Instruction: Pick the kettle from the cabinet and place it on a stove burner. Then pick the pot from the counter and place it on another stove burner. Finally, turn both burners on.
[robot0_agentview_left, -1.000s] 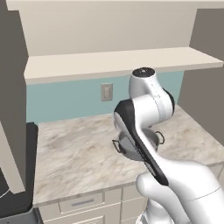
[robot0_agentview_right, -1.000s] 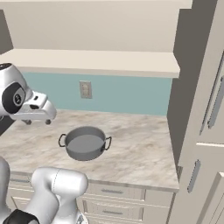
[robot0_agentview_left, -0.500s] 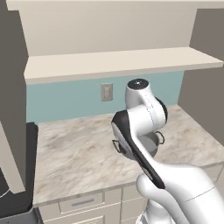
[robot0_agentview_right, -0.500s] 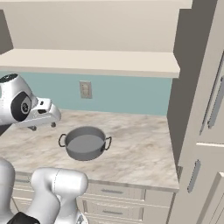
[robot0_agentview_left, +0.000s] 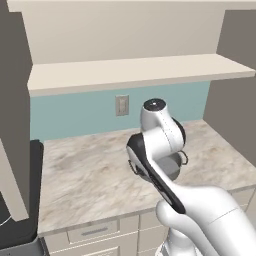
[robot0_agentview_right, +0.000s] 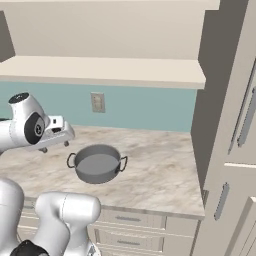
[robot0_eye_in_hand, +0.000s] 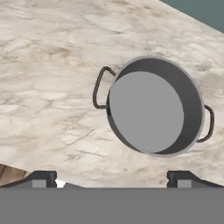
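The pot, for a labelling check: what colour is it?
Grey metal with darker loop handles: the pot, best seen in the hand view.

Base cams flanking; hand cam overhead counter (robot0_eye_in_hand: 39, 100).

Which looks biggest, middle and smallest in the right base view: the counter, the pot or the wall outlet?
1. The counter looks biggest.
2. The pot comes next.
3. The wall outlet looks smallest, though it sits farther back, so that shrinks it a little.

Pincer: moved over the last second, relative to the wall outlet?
Yes. In the right base view the pincer has moved right, from well left of the wall outlet toward the pot.
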